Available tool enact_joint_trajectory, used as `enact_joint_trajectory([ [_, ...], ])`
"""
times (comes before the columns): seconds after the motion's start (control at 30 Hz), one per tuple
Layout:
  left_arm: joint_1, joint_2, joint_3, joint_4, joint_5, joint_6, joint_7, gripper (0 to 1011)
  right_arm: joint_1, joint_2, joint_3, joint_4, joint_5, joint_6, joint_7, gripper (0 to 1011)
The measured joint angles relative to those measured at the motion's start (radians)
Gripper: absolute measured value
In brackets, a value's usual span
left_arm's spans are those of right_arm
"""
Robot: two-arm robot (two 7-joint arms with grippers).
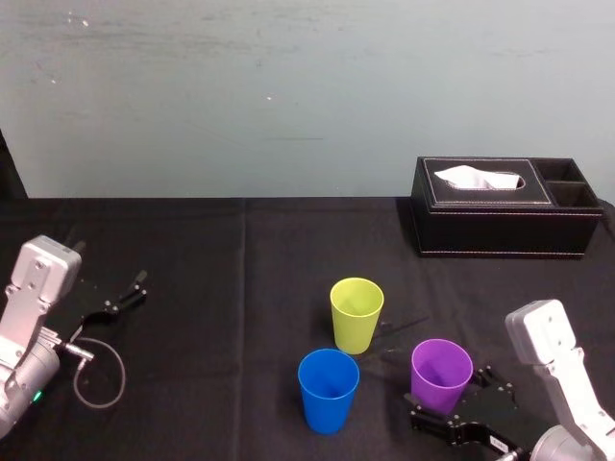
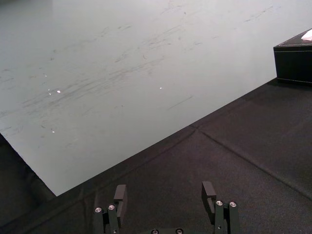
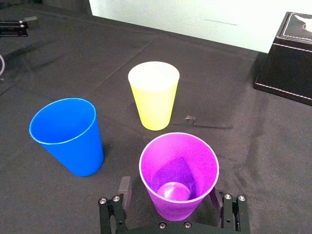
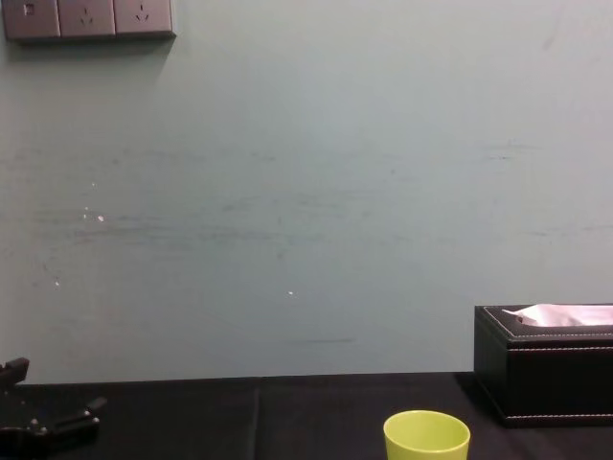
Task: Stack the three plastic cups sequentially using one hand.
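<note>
Grab step: right claw straddles the purple cup, jaws open, not squeezing yet. The blue cup and lime-green cup stand close by on the bench. Next I'd guess close, lift, nest. Left claw idles open, far left.

The right gripper is positioned low at the near right of the tabletop, fingers spread apart. The right forearm rises behind it. The left gripper hovers above the tabletop at the far left, fingers apart, with the left forearm raised behind.
</note>
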Motion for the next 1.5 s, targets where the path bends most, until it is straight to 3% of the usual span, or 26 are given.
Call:
enact_joint_trajectory([
  [0.27,0.0,0.0,0.0,0.0,0.0,0.0,0.0,1000,0.015,-0.025,-0.002,0.027,-0.035,0.0,0.002,1004],
  [0.73,0.0,0.0,0.0,0.0,0.0,0.0,0.0,1000,0.024,-0.071,0.026,0.07,-0.049,-0.026,0.026,1004],
  [1.5,0.0,0.0,0.0,0.0,0.0,0.0,0.0,1000,0.033,-0.123,0.046,0.1,-0.103,-0.049,0.063,1004],
])
